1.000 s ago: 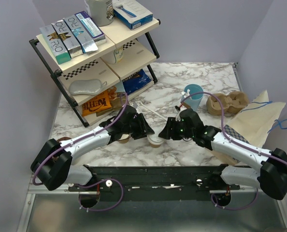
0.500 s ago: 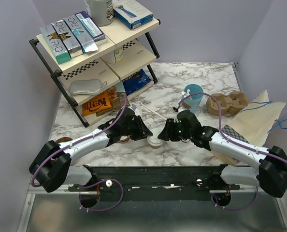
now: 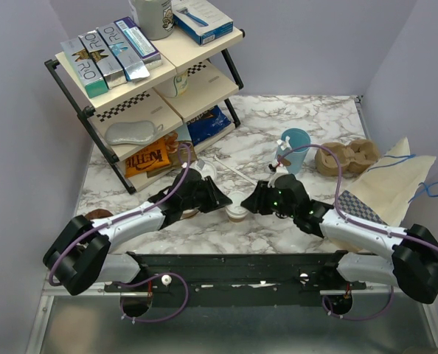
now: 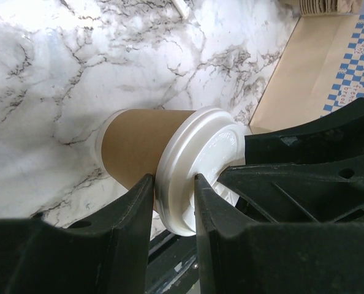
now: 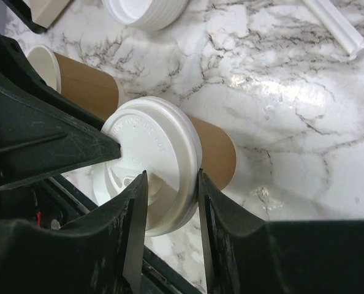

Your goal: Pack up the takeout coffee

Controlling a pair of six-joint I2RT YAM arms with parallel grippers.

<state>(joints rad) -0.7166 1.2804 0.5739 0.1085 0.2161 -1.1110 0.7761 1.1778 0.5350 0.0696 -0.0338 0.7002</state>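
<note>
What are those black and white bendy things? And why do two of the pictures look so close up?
Those are two robot arms, the left arm and the right arm, bolted at the edge of a marble table. The big picture is taken from above. The two close pictures come from little cameras on the wrists, so each shows its arm's own black jaws. Both pairs of jaws are pinching the white lid of a brown paper coffee cup between them. Also on the table are a blue cup, a cardboard cup carrier, a paper bag and a shelf of boxes.

likely a lab booth: plain walls [image 3: 315,44], stocked shelf [image 3: 208,46].
</note>
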